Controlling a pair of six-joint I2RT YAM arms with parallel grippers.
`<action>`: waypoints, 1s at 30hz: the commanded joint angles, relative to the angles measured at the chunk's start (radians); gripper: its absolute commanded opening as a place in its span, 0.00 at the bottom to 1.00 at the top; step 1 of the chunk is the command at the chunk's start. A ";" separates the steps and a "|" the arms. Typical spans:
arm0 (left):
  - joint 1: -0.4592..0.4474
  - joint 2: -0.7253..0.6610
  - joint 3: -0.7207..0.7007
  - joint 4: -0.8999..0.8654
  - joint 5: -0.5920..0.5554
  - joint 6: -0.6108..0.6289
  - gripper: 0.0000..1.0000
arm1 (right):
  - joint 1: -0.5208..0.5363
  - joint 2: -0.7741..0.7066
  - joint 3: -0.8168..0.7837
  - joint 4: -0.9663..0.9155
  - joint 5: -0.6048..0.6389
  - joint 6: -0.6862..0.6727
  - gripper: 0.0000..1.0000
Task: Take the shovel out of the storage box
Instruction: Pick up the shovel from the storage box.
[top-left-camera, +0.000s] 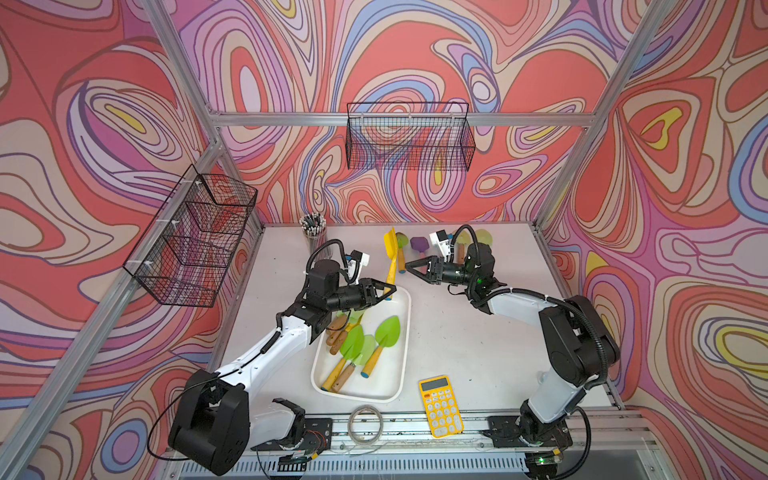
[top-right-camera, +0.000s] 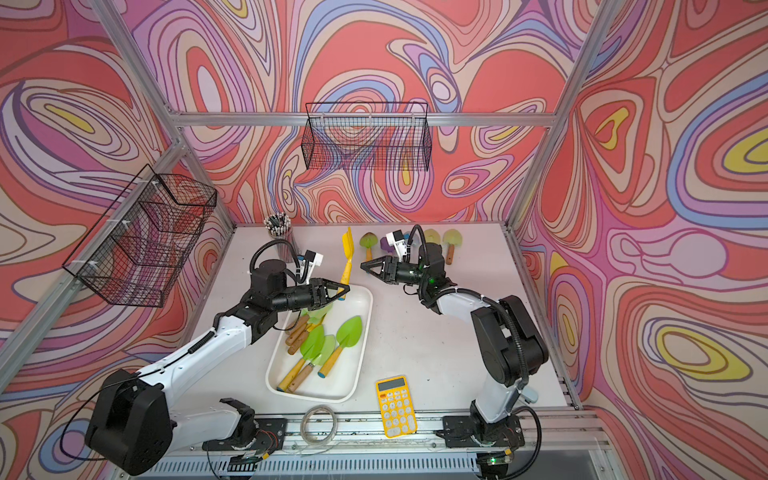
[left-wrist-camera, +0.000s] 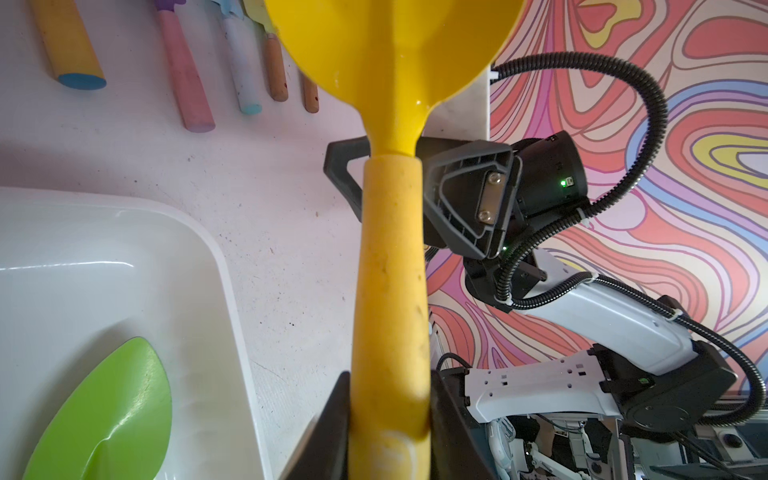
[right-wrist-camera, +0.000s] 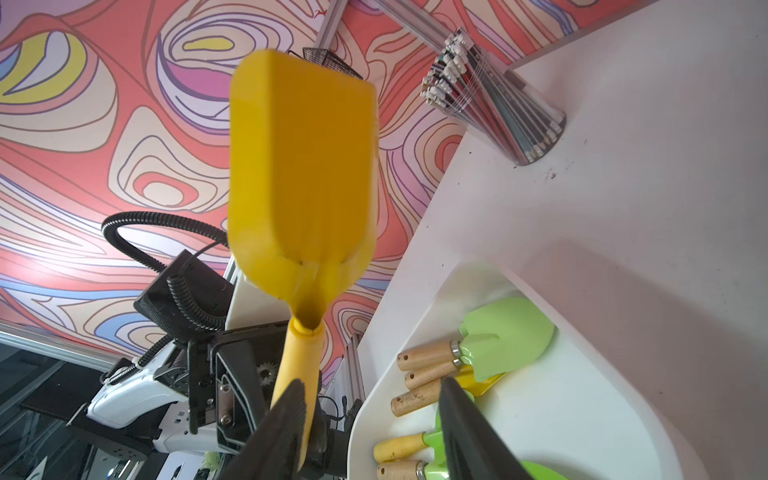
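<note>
A yellow shovel (top-left-camera: 391, 266) (top-right-camera: 347, 259) stands nearly upright over the far end of the white storage box (top-left-camera: 384, 382) (top-right-camera: 336, 382), blade up. My left gripper (top-left-camera: 388, 291) (top-right-camera: 343, 291) (left-wrist-camera: 388, 415) is shut on the lower end of its yellow handle (left-wrist-camera: 390, 291). The blade (right-wrist-camera: 303, 166) shows in the right wrist view. My right gripper (top-left-camera: 409, 266) (top-right-camera: 365, 266) (right-wrist-camera: 370, 419) hangs open just right of the handle, apart from it, with nothing between its fingers (left-wrist-camera: 469, 199). Several green-bladed shovels (top-left-camera: 386, 332) (right-wrist-camera: 507, 332) lie in the box.
More shovels (top-left-camera: 417, 245) (left-wrist-camera: 183, 83) lie on the table at the back, behind the right arm. A pencil cup (top-left-camera: 313, 232) stands at the back left. A yellow calculator (top-left-camera: 440, 407) and a wire coil (top-left-camera: 365, 422) lie at the front edge. Black wire baskets (top-left-camera: 409, 137) (top-left-camera: 195, 237) hang on the walls.
</note>
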 joint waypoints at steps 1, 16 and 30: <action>0.000 0.007 -0.019 0.120 0.032 -0.053 0.00 | 0.029 0.022 0.035 0.094 -0.028 0.047 0.54; -0.038 0.012 -0.034 0.189 0.042 -0.078 0.00 | 0.056 0.102 0.073 0.334 -0.051 0.215 0.44; -0.052 0.034 -0.049 0.268 0.043 -0.115 0.00 | 0.078 0.118 0.083 0.402 -0.063 0.268 0.34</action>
